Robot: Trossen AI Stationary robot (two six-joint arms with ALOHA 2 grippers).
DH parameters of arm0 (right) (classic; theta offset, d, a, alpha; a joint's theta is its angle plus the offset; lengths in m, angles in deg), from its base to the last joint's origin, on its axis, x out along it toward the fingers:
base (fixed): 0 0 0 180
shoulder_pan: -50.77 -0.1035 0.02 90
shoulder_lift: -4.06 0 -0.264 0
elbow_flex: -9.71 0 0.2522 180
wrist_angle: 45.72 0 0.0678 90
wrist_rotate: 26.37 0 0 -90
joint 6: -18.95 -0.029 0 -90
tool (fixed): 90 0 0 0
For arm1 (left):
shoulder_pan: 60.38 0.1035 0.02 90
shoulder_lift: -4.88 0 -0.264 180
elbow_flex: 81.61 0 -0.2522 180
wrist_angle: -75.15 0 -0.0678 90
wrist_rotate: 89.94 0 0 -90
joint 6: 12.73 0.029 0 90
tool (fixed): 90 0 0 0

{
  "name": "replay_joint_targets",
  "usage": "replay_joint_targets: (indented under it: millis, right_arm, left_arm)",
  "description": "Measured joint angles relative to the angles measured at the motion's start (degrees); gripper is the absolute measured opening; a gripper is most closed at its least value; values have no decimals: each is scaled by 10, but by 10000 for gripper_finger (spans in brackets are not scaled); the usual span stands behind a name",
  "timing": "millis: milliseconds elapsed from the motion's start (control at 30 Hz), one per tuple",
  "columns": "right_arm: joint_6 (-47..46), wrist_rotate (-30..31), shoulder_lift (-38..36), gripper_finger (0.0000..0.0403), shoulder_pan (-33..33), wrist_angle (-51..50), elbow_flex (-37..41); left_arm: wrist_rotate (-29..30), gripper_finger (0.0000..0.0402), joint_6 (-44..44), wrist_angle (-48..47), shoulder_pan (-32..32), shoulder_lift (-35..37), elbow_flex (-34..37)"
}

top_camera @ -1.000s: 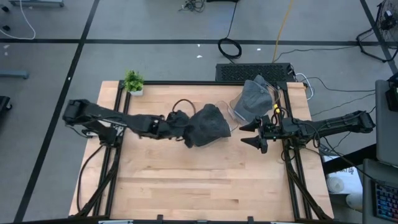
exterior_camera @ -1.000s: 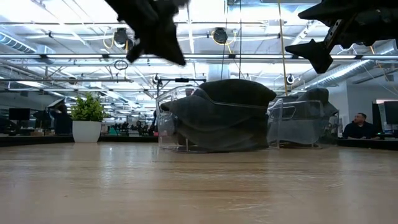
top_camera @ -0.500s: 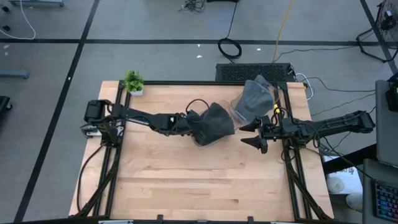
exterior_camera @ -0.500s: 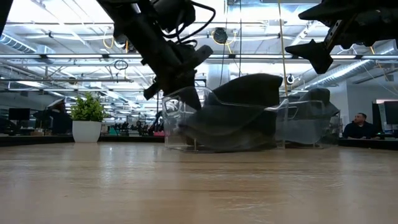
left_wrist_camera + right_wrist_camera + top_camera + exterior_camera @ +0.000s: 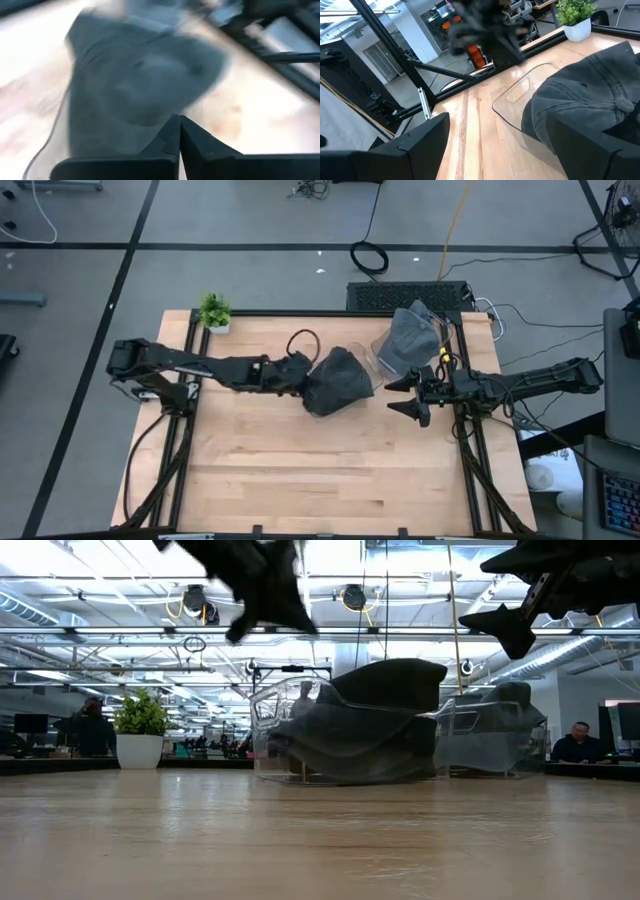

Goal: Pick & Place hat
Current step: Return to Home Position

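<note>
A dark grey hat (image 5: pixel 336 380) rests on a clear plastic stand (image 5: pixel 285 735) in the middle of the table; it also shows in the low view (image 5: pixel 375 715) and the right wrist view (image 5: pixel 582 107). My left gripper (image 5: pixel 293 370) is shut and hovers just left of the hat, raised above it in the low view (image 5: pixel 268 590); its wrist view shows the hat (image 5: pixel 145 80) blurred ahead of the closed fingertips (image 5: pixel 179 135). My right gripper (image 5: pixel 404 395) is open and held high to the right of the hat. A second, lighter grey hat (image 5: pixel 408 338) sits on its own clear stand near the far right.
A small potted plant (image 5: pixel 214 311) stands at the table's far left corner. A black frame rail (image 5: pixel 330 313) runs along the table's edges. Bare wood (image 5: pixel 320 470) fills the near half. People show in the room beyond the table (image 5: pixel 578 740).
My left gripper dropped and reached right, to the dark hat's left edge and its stand, then drew back up and to the left. The hat and stand shifted slightly right and back, and the hat's crown now sits more to the right, with a taller shape.
</note>
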Motion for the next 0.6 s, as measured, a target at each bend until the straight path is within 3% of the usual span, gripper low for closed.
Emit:
replay_joint_targets:
  millis: [67,200,400,467,600]
  right_arm:
    - [3,-5,0,318,0,5,0]
    - [26,-80,-26,318,0,34,0]
    - [82,-156,-104,318,0,74,0]
    - [91,-186,-127,318,0,74,0]
    - [87,-243,-162,318,0,67,24]
  left_arm:
    - [1,3,26,22,-11,31,0]
    - [20,18,86,28,-46,103,3]
    - [203,30,245,25,-191,224,38]
    - [227,27,295,-26,-230,268,50]
    - [217,19,188,-66,-280,332,99]
